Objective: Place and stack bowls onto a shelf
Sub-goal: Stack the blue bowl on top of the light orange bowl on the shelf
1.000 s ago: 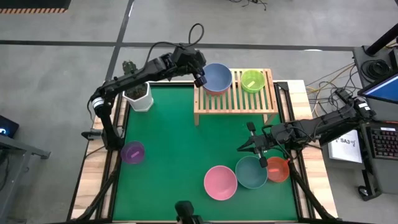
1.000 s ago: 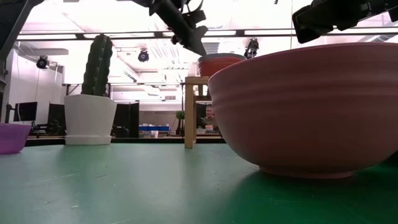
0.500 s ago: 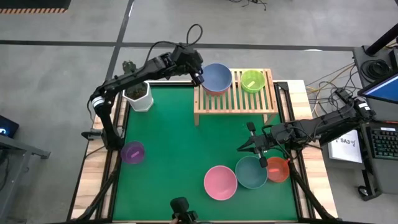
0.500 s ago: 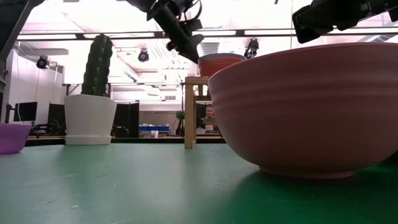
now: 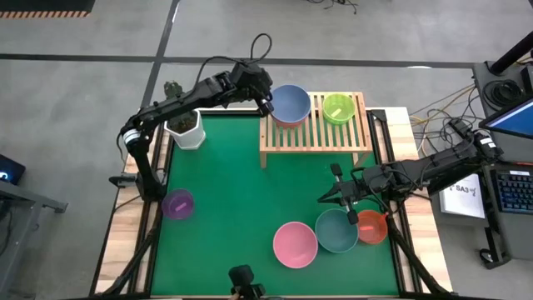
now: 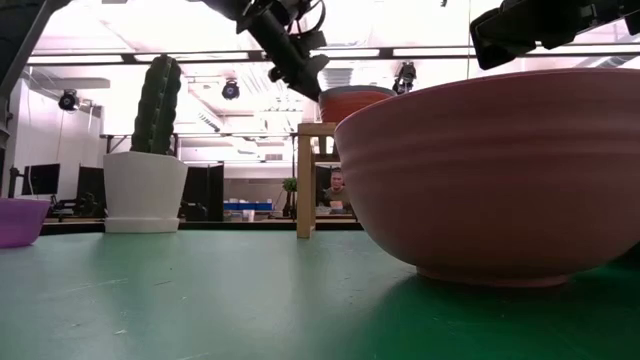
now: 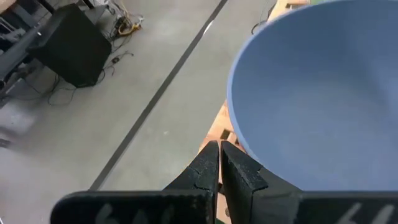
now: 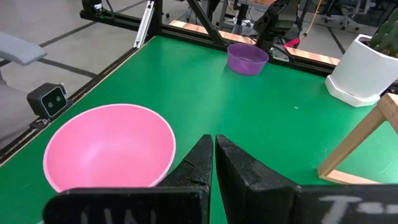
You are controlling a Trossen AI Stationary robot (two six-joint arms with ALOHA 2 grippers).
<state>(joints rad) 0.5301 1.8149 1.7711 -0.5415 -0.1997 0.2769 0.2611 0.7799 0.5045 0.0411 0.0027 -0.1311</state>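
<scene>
Starting left: small purple plastic bowl near the table's left edge, left gripper clenched empty just beside the big blue plastic bowl on the light-wood slatted shelf, yellow-green bowl next to it. Right gripper pinched shut, empty, above the teal bowl.

The left gripper, shut, now sits closer to the blue bowl's rim than a second ago, having shifted slightly down and back. A dark object still shows at the table's near edge.
</scene>
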